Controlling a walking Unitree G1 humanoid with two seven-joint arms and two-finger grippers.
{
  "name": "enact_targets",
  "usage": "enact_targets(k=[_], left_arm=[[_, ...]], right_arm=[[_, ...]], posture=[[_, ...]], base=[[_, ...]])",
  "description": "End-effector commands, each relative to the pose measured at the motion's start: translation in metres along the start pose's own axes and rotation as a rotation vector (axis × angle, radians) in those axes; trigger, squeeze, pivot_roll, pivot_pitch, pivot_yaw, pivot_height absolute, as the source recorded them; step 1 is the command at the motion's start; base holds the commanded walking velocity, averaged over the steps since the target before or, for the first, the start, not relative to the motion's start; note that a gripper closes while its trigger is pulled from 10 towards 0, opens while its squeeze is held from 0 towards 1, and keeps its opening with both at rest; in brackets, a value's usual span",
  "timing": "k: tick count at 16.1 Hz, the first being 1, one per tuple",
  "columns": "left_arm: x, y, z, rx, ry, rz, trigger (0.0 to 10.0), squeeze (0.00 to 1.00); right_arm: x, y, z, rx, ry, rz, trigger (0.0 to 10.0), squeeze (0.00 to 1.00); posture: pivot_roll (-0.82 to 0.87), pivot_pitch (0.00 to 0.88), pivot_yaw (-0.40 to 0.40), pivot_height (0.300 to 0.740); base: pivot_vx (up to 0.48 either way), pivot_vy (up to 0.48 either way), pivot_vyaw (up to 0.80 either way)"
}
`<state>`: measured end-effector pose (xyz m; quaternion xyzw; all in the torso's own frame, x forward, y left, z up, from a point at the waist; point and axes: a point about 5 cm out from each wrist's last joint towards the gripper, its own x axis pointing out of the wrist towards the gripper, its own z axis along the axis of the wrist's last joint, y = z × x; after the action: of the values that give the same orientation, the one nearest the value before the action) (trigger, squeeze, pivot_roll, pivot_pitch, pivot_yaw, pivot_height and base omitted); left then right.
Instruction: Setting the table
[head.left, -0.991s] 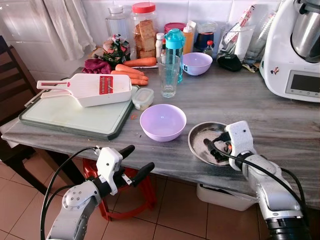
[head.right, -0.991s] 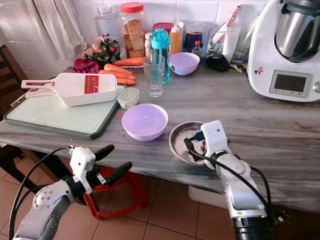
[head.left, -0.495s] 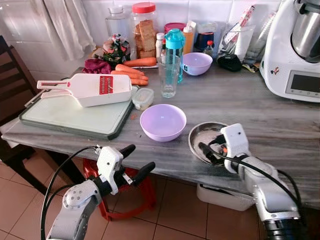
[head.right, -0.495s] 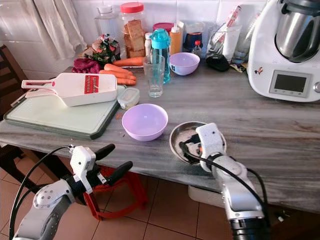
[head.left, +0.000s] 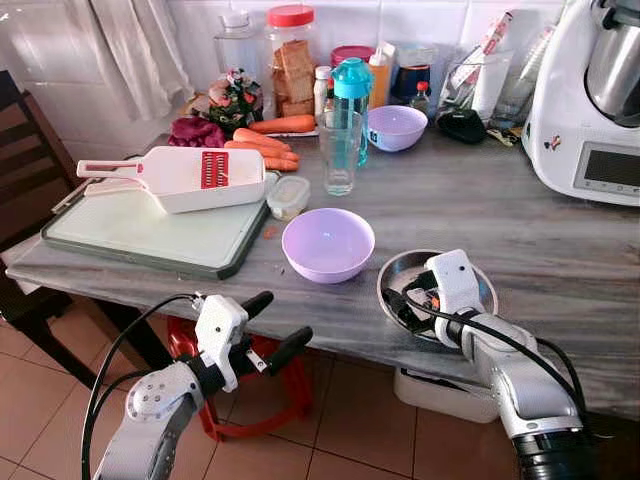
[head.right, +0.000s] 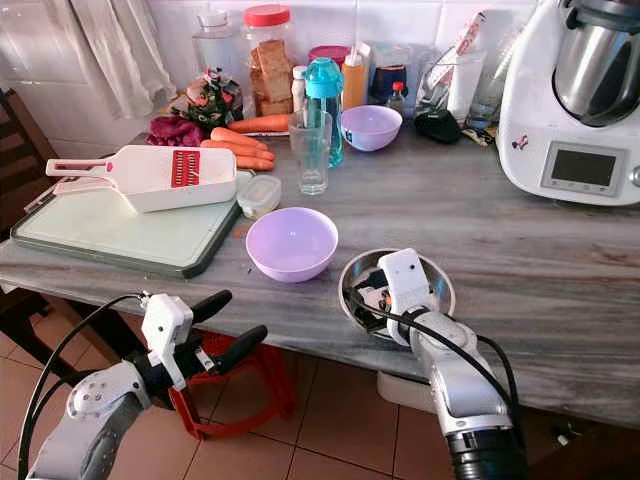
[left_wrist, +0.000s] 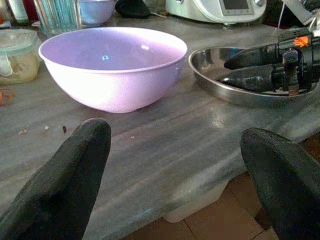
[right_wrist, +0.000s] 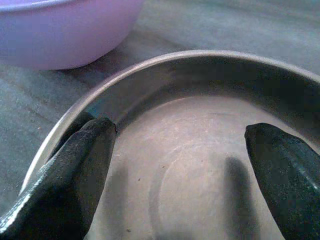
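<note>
Right pincer (head.left: 400, 303) spread inside steel plate (head.left: 400, 268); left pincer (head.left: 283, 325) spread just off counter's front edge.

A grey marble-look counter (head.left: 520, 215) carries a green-edged cutting board (head.left: 140, 232), a lilac bowl (head.left: 328, 243), a steel plate (head.left: 405, 270), a drinking glass (head.left: 340, 152), a small lidded tub (head.left: 287, 196), carrots (head.left: 262, 148), a second lilac bowl (head.left: 396, 127) and what seems a white kitchen machine (head.left: 590, 110).

Your right gripper (head.left: 400, 303) is further left inside the steel plate (head.left: 480, 285) now, fingers spread over its near-left rim.
</note>
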<state>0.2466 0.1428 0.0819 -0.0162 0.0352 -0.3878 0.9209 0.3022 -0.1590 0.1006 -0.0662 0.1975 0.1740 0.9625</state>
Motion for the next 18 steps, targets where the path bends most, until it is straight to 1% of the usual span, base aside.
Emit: enact_targets(k=[1,5,8,18], left_arm=[[-0.001,-0.002,0.002,0.01,0.004,-0.014,10.0,0.0],[0.0,-0.002,0.002,0.006,0.003,-0.011,10.0,0.0],[0.0,-0.002,0.001,0.005,0.005,-0.001,10.0,0.0],[-0.001,-0.002,-0.001,0.004,0.014,-0.002,10.0,0.0]], right_arm=[[0.002,0.0,-0.001,0.011,0.014,0.01,10.0,0.42],[0.006,0.001,-0.001,0.012,0.015,0.01,10.0,0.42],[0.014,0.004,0.002,0.014,0.008,0.017,10.0,0.42],[0.025,0.01,0.008,0.035,-0.024,0.035,10.0,0.42]], posture=[[0.0,0.001,0.05,0.74],[0.0,0.004,0.051,0.74],[0.01,0.006,0.05,0.74],[0.01,0.014,0.054,0.74]], base=[[0.0,0.0,0.0],[0.0,0.0,0.0],[0.0,0.0,0.0],[0.0,0.0,0.0]])
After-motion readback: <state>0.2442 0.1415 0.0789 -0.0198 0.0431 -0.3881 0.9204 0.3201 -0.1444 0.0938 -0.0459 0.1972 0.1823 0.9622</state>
